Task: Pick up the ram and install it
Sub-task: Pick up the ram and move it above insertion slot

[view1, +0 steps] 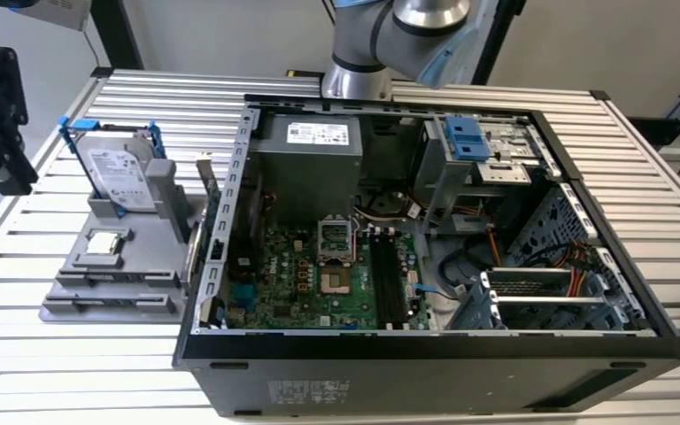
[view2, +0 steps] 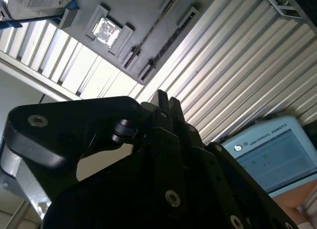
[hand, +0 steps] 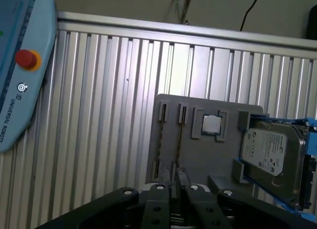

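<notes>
The ram (hand: 177, 142) stands on edge as a thin dark strip in one slot of the grey holder (hand: 198, 154), beside the slot nearest the small square chip (hand: 212, 124). The second wrist view shows the ram (view2: 148, 34) as a dark line in the same holder (view2: 133, 11). My black gripper (hand: 175, 175) hangs well above the holder, its fingertips (view2: 161, 101) together with nothing between them. In the exterior view the gripper (view1: 11, 177) is at the left edge, apart from the holder (view1: 92, 305).
A silver hard drive in a blue frame (view1: 121, 173) stands at the holder's far end. The open computer case (view1: 435, 354) with its green motherboard (view1: 316, 283) fills the exterior view's right. A teach pendant (hand: 20, 65) lies on the ribbed metal table (hand: 99, 115).
</notes>
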`<state>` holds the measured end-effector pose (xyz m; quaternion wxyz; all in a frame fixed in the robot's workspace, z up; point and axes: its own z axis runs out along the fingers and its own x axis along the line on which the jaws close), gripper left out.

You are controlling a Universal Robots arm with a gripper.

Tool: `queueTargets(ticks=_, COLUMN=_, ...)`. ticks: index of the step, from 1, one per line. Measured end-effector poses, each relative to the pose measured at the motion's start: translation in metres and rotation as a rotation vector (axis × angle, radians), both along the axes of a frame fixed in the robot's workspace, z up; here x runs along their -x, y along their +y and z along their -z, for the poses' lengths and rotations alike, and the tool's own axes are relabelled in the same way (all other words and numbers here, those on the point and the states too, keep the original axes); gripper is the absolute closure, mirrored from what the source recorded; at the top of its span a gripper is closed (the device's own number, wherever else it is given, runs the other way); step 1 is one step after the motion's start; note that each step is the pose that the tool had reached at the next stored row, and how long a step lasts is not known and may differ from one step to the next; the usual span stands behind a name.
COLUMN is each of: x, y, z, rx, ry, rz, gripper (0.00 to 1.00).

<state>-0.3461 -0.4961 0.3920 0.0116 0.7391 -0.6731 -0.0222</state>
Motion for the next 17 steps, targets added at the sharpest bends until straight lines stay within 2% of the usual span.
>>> queueTargets(ticks=5, x=0.0, y=0.0, z=0.0001, rx=0.0001, ry=0.0, rz=-0.002, gripper=0.0)
queueTargets(ticks=7, x=0.0, y=0.0001, z=0.0019, rx=0.0, ry=-0.0006, rz=0.02, gripper=0.0)
queueTargets(ticks=11, x=-0.0001, y=0.0, z=0.0084, rx=-0.0002, ry=-0.0005, rz=0.084, gripper=0.0)
queueTargets(ticks=14, x=-0.0011, y=0.0001, z=0.0139, rx=-0.0003, ry=-0.0004, rz=0.089, gripper=0.0)
queueTargets(ticks=17, x=-0.0014, y=0.0002, z=0.0185, rx=-0.0034, ry=-0.001, rz=0.092, gripper=0.0)
